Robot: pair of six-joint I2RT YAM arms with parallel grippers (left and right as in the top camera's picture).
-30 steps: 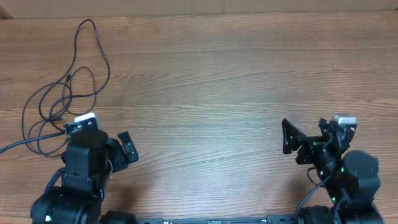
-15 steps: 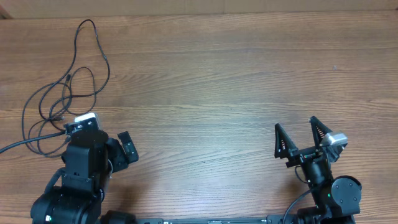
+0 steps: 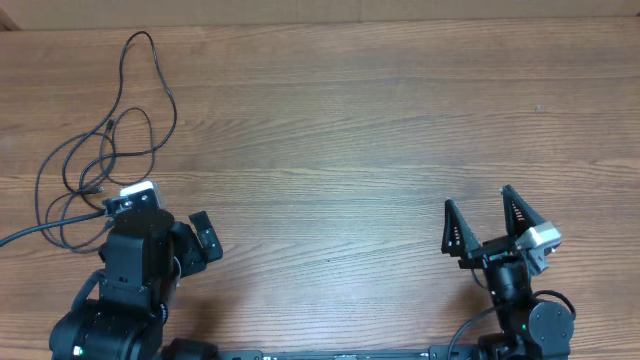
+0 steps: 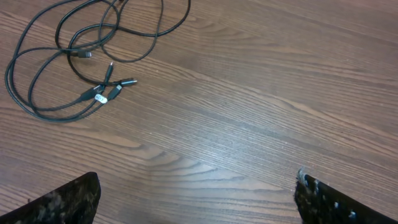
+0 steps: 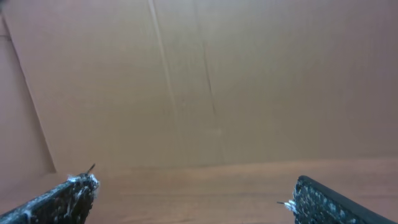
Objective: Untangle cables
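The cables (image 3: 105,140) lie in loose overlapping black loops at the table's left, just beyond my left arm. In the left wrist view the cables (image 4: 93,56) sit at the upper left, with their small plug ends (image 4: 109,90) close together, one silver-tipped. My left gripper (image 4: 196,196) is open and empty, high over bare wood, apart from the cables. In the overhead view only one finger of the left gripper (image 3: 203,238) shows. My right gripper (image 3: 483,222) is open and empty at the front right, far from the cables; in its own view the right gripper (image 5: 193,196) faces the back wall.
A brown cardboard wall (image 5: 217,81) stands along the table's far edge (image 3: 320,10). One cable strand (image 3: 15,240) runs off the left edge of the table. The wooden tabletop (image 3: 340,130) stretches between the two arms.
My right arm has turned; its open fingers now point toward the back wall. The left arm and the cables have not moved.
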